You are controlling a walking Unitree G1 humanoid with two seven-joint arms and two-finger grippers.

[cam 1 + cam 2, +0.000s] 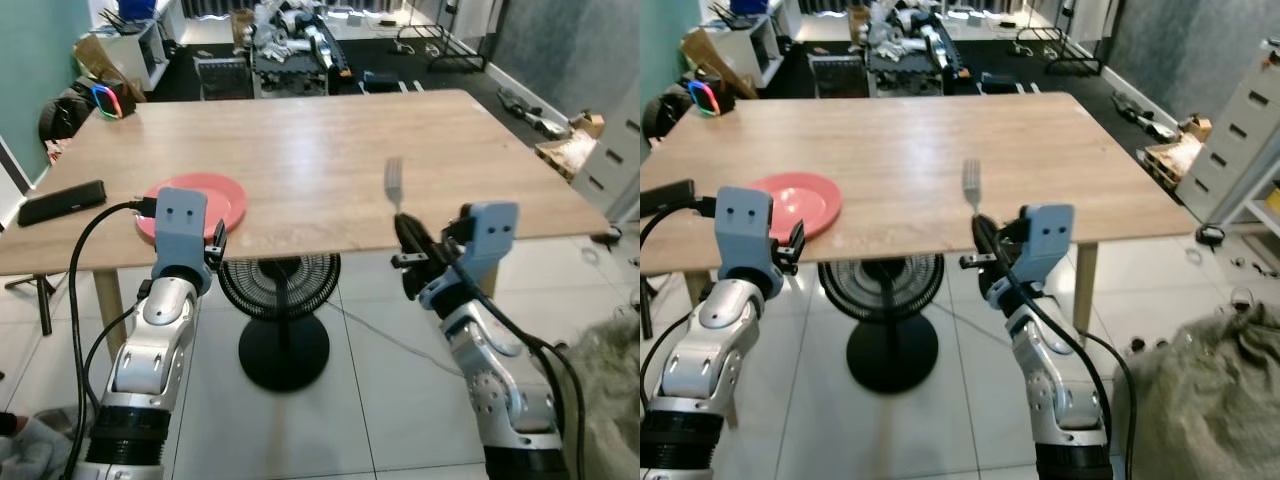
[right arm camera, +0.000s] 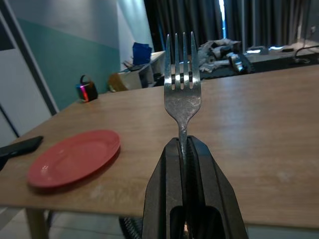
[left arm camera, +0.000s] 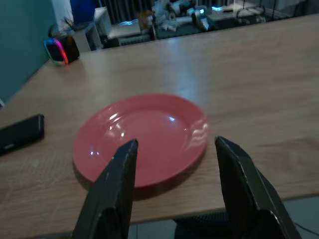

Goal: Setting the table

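Right gripper (image 2: 183,149) clamps the fork (image 2: 182,87) upright; left gripper (image 3: 174,164) gapes before red plate (image 3: 142,137).

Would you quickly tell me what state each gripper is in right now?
Left gripper: open, holding nothing, near the plate.
Right gripper: shut on the fork.

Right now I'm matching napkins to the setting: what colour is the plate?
The plate is plain coral red, without pattern; the left wrist view shows it best.
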